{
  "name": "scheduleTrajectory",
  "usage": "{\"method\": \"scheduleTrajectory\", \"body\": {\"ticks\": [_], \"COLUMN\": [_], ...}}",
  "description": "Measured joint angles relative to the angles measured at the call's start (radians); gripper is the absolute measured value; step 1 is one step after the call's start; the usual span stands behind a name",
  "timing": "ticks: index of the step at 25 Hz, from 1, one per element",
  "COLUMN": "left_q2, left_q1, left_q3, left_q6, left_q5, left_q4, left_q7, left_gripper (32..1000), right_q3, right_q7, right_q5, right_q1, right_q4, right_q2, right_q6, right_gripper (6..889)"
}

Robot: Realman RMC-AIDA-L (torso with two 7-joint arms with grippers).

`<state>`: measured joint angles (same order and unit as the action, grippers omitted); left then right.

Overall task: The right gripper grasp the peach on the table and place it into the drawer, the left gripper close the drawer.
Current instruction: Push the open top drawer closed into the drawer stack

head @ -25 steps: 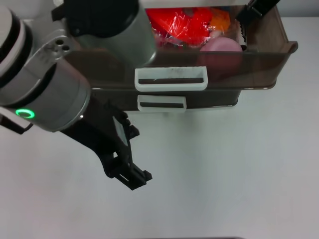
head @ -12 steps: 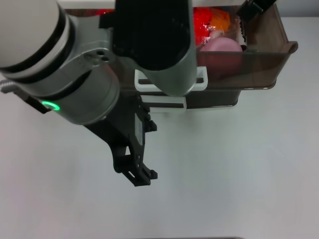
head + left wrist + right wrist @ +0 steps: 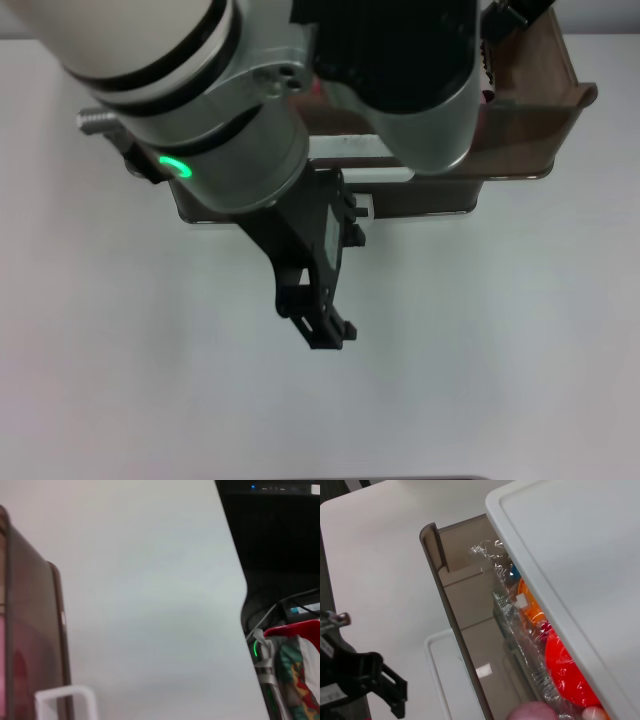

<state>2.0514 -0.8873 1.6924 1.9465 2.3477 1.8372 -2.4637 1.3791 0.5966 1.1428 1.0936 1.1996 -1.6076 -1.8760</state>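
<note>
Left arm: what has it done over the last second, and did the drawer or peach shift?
The left arm swung across toward the robot's right, in front of the drawer, now hiding its handle and most of its contents in the head view. Its end effector travelled right with it, above the table, holding nothing. The drawer is still open and the peach still inside.

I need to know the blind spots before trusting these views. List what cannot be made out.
- Head view: the left arm hides most of the drawer and its contents.
- Right wrist view: the peach is cut off by the edge.
- Right gripper: only a corner shows in the head view.
- Left gripper: finger opening unclear.
</note>
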Motion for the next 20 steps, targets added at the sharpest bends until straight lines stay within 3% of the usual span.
{"method": "scheduleTrajectory", "body": {"ticks": [9,16,20], "left_q2": [-0.0003,0.0001,0.0006], "left_q1": [-0.019,-0.048,-0.052], "left_q3": [0.0,-0.001,-0.002], "left_q6": [-0.041,-0.064,-0.066], "left_q5": [0.033,0.045,0.051], "left_q4": [-0.049,-0.127,-0.133], "left_q7": [0.015,0.039,0.043], "left_gripper": [850,851,851], "right_q3": [0.004,0.004,0.005], "right_q7": [0.0,0.0,0.0], "right_q5": [-0.006,-0.008,-0.007], "right_q1": [0.0,0.0,0.001], "right_q4": [0.0,0.0,0.0], "right_q2": [0.0,0.0,0.0], "right_q6": [0.0,0.0,0.0], "right_gripper": [733,733,733]}}
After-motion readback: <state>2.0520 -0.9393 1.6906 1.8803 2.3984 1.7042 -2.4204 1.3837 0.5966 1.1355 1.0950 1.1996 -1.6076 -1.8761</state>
